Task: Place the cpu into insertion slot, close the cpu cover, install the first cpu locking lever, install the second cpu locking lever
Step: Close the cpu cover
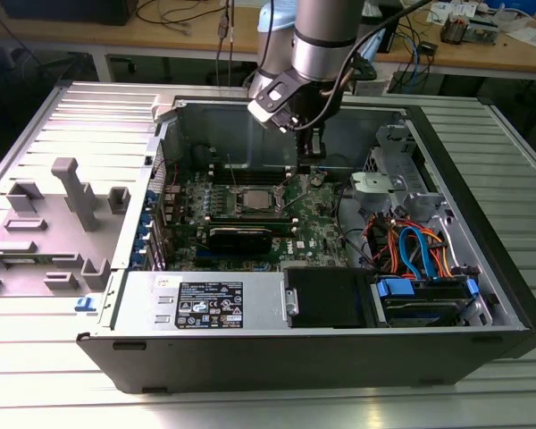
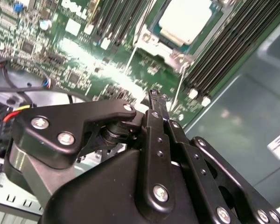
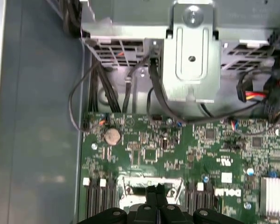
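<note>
Gripper [image 2: 154,98] hovered over motherboard [image 2: 84,65], fingers pinched together (seemingly empty), tips near cpu [image 2: 184,19], not touching.

The cpu [image 2: 184,19] is dull silver metal, the tool [image 2: 154,97] matt black.

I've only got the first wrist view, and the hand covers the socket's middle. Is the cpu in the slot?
Observer: Yes. In the second wrist view the cpu lies flat in the insertion slot, silver top up.
Operator: Any lever near the hand?
Observer: Same view: a thin wire lever runs from the slot's corner to just beside the hand's tips; touching or not, I can't tell.
</note>
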`<state>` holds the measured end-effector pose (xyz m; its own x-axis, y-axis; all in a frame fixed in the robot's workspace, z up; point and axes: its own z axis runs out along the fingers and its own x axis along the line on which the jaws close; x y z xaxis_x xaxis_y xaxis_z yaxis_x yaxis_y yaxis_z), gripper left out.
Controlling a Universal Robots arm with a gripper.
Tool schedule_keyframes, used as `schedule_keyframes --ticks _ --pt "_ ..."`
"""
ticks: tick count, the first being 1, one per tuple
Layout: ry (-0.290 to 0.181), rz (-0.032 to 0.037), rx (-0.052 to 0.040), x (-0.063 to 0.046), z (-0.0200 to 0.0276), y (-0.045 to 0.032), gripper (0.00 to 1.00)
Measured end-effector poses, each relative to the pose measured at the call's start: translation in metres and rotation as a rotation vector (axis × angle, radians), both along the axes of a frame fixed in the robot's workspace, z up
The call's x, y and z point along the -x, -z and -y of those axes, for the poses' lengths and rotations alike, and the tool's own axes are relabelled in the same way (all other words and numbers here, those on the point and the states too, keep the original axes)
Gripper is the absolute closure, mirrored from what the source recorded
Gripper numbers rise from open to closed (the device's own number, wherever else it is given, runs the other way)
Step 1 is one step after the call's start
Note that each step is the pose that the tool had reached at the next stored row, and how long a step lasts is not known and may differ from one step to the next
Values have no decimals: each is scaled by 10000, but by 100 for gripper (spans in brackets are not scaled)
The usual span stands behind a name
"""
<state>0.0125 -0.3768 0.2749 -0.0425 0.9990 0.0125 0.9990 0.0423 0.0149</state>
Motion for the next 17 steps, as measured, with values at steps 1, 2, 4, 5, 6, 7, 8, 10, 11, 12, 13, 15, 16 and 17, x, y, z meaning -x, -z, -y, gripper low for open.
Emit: schedule_keyframes --ticks 1,2,4,5,6,7,8,10,11,12,13,15,16,17 --pt "0 0 -1 -35 0 2 89" --pt "2 0 -1 -63 -1 4 89" --pt "-1 0 -2 -126 -2 9 89" --pt "0 0 -1 -153 -2 12 89" --pt "1 0 -2 -207 -3 19 89" --pt "1 1 -3 -228 -4 24 89" --pt "-1 1 -3 -245 -5 29 89" --pt "0 0 -1 -265 -9 49 89" --pt "0 1 -2 -269 -12 73 89" --pt "0 -1 -1 -273 -13 93 89" --pt "2 -3 -2 -273 -12 111 89" --pt "1 -7 -2 -273 -12 149 89" --pt "-5 -8 -1 -274 -12 169 89" --pt "-12 -9 -2 -274 -13 191 89"
